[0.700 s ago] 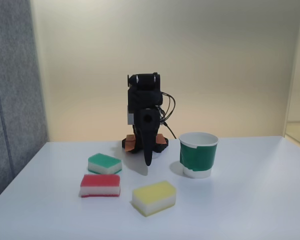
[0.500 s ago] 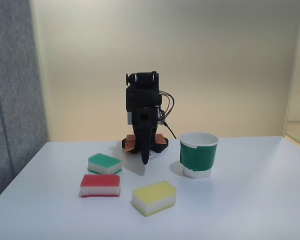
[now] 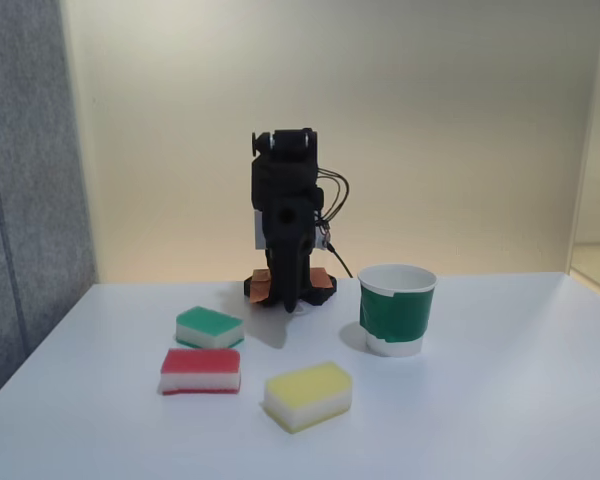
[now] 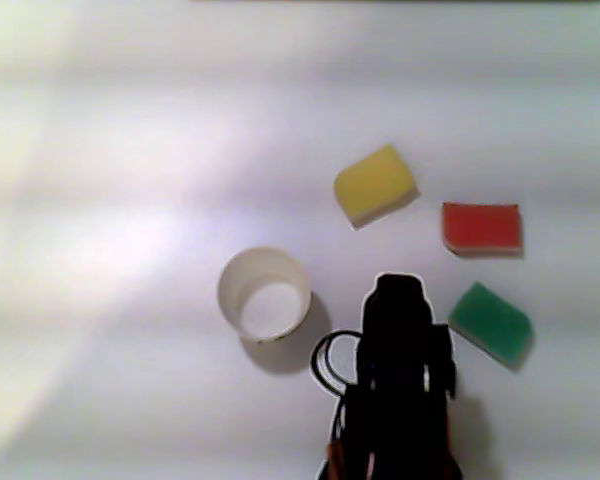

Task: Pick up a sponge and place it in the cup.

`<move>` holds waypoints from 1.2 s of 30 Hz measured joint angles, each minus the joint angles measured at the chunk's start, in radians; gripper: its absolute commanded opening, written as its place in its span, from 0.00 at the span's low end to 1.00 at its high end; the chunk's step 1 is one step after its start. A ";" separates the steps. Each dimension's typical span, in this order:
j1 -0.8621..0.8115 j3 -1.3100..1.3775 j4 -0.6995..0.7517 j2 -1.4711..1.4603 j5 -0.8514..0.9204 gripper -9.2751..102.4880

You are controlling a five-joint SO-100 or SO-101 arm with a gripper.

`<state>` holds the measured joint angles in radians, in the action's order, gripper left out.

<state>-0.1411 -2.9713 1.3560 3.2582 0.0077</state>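
White table (image 3: 500,400) throughout, washed with pale bands of light from above. Black arm (image 3: 288,215), black gripper (image 3: 286,300), orange-brown patches on the base (image 3: 320,281) at the rear. Red top, white middle, thin red bottom edge on the sponge (image 3: 200,370), plain red from above (image 4: 481,227) at two o'clock from the arm. Green top over white on the green-topped sponge (image 3: 209,327), at three o'clock from the arm overhead (image 4: 490,322). Yellow top over paler cream on the yellow-topped sponge (image 3: 308,395), at twelve o'clock overhead (image 4: 374,184). White cup (image 3: 397,309) with a wide green band, white inside (image 4: 264,295). Cream wall (image 3: 430,130) behind, grey panel (image 3: 25,190) at nine o'clock.
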 measured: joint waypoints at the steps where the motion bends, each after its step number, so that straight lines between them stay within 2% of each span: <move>1: 0.002 0.008 0.000 -0.009 -0.002 0.08; 13: -0.092 0.178 -0.055 -0.238 0.021 0.08; 22: -0.230 0.417 -0.138 -0.623 0.075 0.08; 36: -0.265 0.762 -0.206 -1.178 0.003 0.08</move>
<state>-0.4065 -2.2089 1.1505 2.0801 0.0107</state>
